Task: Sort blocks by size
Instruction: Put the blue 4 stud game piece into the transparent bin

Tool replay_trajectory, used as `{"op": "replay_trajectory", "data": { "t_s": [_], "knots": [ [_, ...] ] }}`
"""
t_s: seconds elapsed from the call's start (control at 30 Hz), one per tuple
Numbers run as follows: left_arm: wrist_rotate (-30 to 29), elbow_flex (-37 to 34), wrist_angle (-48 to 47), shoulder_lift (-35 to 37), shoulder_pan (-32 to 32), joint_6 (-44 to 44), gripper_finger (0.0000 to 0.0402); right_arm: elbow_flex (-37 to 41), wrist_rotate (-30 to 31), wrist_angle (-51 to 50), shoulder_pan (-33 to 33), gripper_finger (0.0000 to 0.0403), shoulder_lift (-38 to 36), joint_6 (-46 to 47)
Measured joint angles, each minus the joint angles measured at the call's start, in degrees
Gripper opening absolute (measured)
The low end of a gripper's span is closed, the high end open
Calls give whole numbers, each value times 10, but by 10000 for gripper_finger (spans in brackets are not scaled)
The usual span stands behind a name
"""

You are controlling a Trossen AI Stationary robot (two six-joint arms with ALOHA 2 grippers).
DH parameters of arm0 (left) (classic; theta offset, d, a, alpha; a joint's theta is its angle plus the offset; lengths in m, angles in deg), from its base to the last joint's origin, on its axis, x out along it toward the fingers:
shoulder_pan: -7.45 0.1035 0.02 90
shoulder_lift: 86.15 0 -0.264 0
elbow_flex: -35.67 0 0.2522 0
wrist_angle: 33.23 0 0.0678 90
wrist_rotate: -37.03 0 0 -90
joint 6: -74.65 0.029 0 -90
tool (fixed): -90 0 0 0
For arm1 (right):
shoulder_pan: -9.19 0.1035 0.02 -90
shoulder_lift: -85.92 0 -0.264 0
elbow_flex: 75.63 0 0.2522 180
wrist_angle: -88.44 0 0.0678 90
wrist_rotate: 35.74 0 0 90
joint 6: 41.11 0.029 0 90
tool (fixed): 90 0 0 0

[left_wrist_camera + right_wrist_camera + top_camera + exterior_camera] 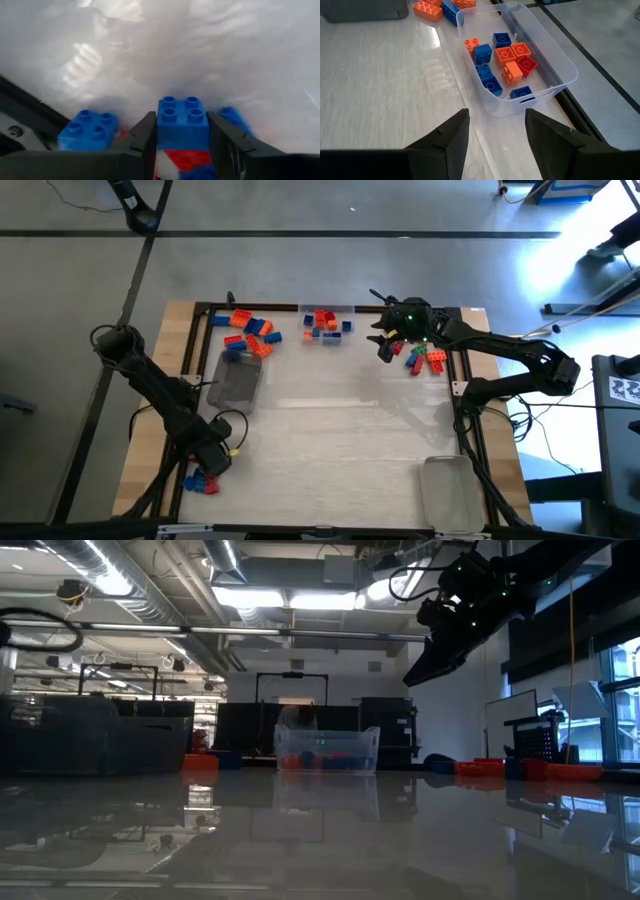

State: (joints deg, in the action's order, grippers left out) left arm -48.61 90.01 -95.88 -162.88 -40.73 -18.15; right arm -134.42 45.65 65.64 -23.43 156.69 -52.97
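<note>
Left pincer, lower left of the high view, clamps a blue brick; right pincer hangs apart, empty.

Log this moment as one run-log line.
left gripper: fingers either side of small blue studded brick, near table corner | right gripper: empty, above table | clear plastic tray: holds bricks

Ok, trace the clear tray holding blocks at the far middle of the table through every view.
High view: the clear tray sits at the table's far edge, centre, left of the right gripper.
Low view: same tray at centre, far across the table.
Left wrist view: not in it.
Right wrist view: tray in the upper right, ahead of the jaws.
Shared landmark: the red, orange and blue blocks inside it.
</note>
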Motion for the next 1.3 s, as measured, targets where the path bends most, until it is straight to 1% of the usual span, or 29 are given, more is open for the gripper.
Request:
{"op": "replay_trajectory", "data": {
  "t_s": [0.2,0.37,0.6,0.77,1.0,1.13,1.3],
  "knots": [
    [-17,40,7,28,54,60,137,0,0,0,0,193,0,0],
    [-36,87,17,47,99,134,126,0,0,-1,0,193,0,0],
    [-102,144,25,50,176,307,134,0,0,-2,0,193,0,0],
    [-132,156,77,50,252,458,136,0,0,-1,0,193,0,0],
    [-137,156,158,50,373,644,138,0,0,-1,0,193,0,0],
    [-137,156,221,48,437,719,138,0,0,-1,0,193,0,0],
    [-137,156,293,30,498,786,138,0,0,-1,0,193,0,0]
  ]
}}
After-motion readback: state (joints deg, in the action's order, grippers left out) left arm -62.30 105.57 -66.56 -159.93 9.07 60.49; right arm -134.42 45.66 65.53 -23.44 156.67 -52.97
